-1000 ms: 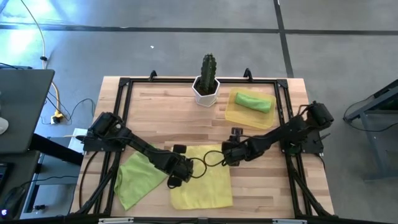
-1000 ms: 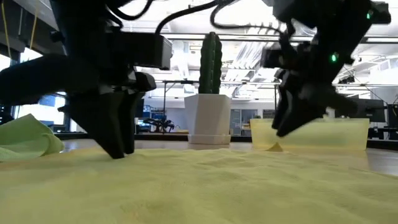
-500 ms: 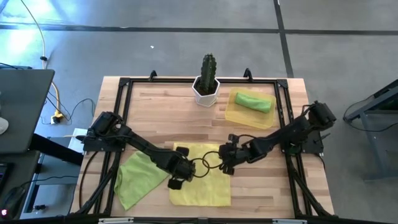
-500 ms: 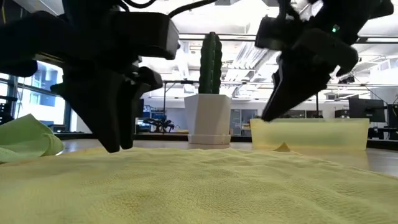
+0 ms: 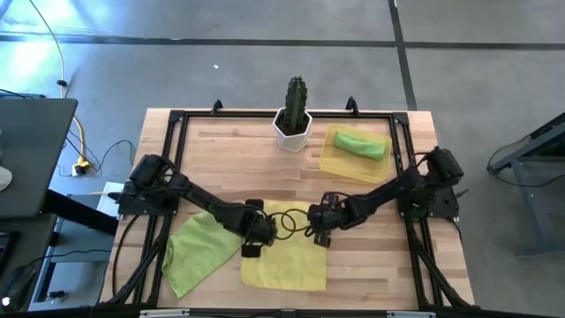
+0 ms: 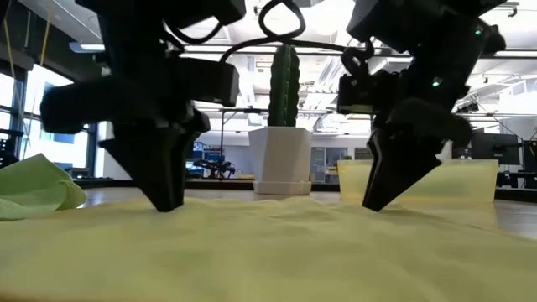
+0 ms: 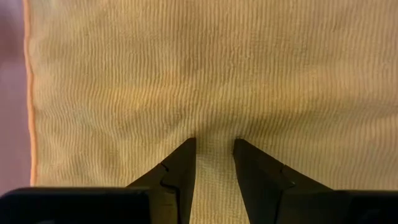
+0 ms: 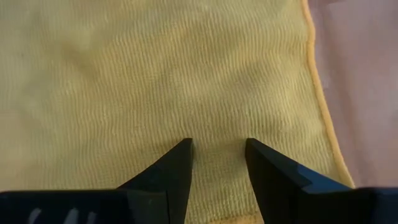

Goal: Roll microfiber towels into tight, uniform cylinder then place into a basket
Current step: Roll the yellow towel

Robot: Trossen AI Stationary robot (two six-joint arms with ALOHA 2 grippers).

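Yellow cloth, high view: the yellow towel [image 5: 284,250] lies flat on the wooden table [image 5: 247,146], under both claws and reaching from them toward the table's near edge.
Left gripper, high view: the left gripper [image 5: 256,237] sits over the towel's far left part, tips down.
Right gripper, high view: the right gripper [image 5: 320,226] sits over the towel's far right part, a short way across from the left one.
Green cloth, high view: a loose green towel [image 5: 196,252] lies just outside the left gripper, touching the yellow one's edge.
Basket, high view: the basket [image 5: 334,165] stands beyond the right gripper, holding a rolled green towel [image 5: 360,145]; the cactus pot [image 5: 292,129] stands beside it.
Low view: both claws stand upright with their tips on the yellow towel; the pot shows between them, the basket behind the right one.
Left wrist view: the fingers [image 7: 179,177] stand slightly apart, tips pressed into the towel with a narrow strip of cloth between them; a pinch cannot be told.
Right wrist view: the fingers [image 8: 169,174] stand slightly apart on the cloth near its hemmed edge; a pinch cannot be told.
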